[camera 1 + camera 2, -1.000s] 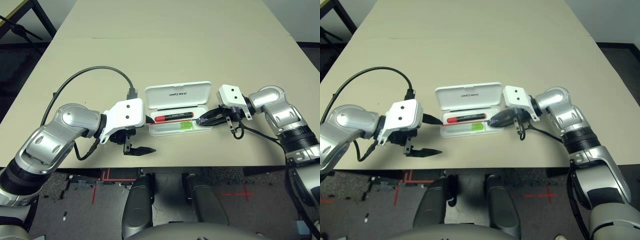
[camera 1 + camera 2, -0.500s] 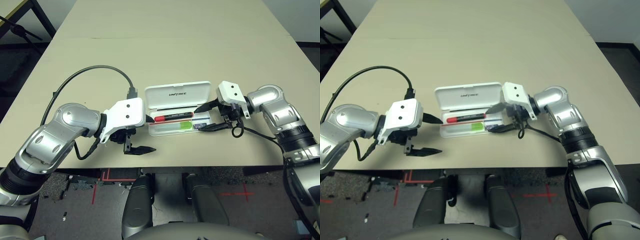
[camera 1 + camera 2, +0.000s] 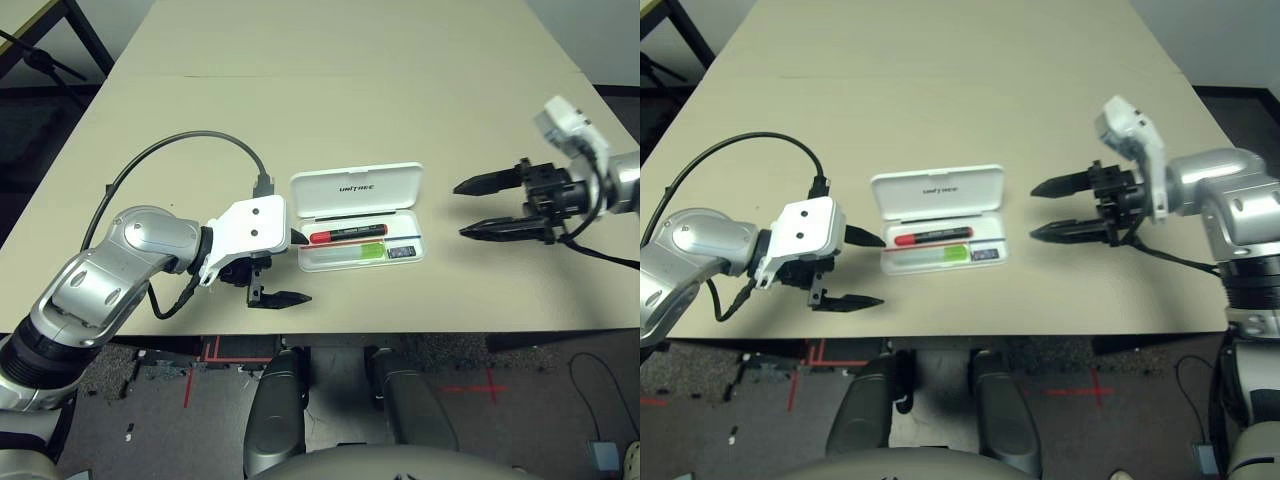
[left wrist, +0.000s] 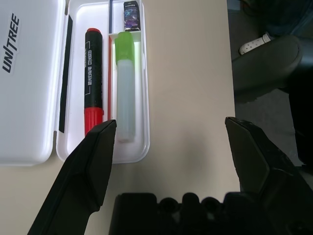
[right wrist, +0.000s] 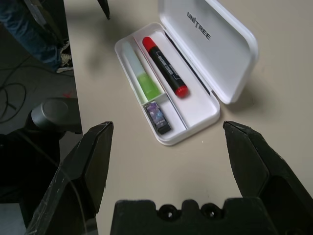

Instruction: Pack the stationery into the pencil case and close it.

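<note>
Your pencil case (image 3: 358, 218) lies near the table's (image 3: 330, 90) front edge; in it, the marker (image 3: 347, 235) lies behind the highlighter (image 3: 352, 254), the small block (image 3: 401, 252) at their right.

The worktop (image 3: 330, 90) was a wide, pale beige surface with a faint seam running across its far part. Directly on it, close to the near edge and about the middle, lay the white case (image 3: 357, 215), flat, with its lid open and folded back toward the far side. The tray of the case rested on the surface nearer to the robot. The floor (image 3: 190, 385) below the near edge was grey, with red marks on it.
</note>
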You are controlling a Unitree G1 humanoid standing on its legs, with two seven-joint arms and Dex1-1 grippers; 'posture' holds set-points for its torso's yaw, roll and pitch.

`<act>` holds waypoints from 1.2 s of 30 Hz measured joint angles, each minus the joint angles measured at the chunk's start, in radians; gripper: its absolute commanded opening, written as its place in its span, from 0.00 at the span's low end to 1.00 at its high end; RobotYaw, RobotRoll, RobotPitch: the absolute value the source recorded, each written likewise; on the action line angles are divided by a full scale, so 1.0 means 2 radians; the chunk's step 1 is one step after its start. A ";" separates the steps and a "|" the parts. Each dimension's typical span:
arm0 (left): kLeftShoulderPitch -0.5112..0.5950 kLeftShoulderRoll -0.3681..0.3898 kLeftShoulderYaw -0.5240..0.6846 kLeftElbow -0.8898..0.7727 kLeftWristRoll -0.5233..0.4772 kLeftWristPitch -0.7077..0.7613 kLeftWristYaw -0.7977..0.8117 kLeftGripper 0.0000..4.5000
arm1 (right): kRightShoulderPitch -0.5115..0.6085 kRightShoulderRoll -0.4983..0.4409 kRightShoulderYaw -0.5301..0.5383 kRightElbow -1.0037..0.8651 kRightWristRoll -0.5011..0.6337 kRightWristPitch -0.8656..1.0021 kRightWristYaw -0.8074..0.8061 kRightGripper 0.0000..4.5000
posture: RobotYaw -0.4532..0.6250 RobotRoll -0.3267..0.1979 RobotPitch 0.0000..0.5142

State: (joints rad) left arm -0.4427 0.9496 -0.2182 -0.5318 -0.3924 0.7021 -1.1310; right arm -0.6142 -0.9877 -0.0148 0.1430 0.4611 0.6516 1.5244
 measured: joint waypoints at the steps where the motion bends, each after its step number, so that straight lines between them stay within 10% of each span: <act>1: 0.000 0.000 0.000 0.001 0.000 -0.001 -0.001 1.00 | 0.003 -0.004 -0.001 0.000 0.001 0.001 -0.001 0.99 | 0.45 0.62 0.37; 11: -0.003 0.024 -0.020 0.037 0.033 -0.011 -0.008 0.87 | 0.040 -0.007 -0.019 -0.027 0.021 0.015 -0.028 1.00 | 0.43 0.62 0.37; 21: -0.041 0.065 -0.038 0.177 0.139 -0.070 -0.016 0.02 | 0.041 -0.006 -0.018 -0.034 0.025 0.016 -0.040 1.00 | 0.44 0.62 0.38; 36: -0.184 -0.133 -0.033 0.377 0.225 -0.143 0.118 0.01 | 0.052 0.008 -0.015 -0.047 0.024 0.007 -0.056 1.00 | 0.42 0.62 0.37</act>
State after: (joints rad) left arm -0.8116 0.6833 -0.2850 0.2215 0.0567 0.4155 -0.8947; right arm -0.5109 -0.9720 -0.0457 0.0493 0.5089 0.6662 1.4129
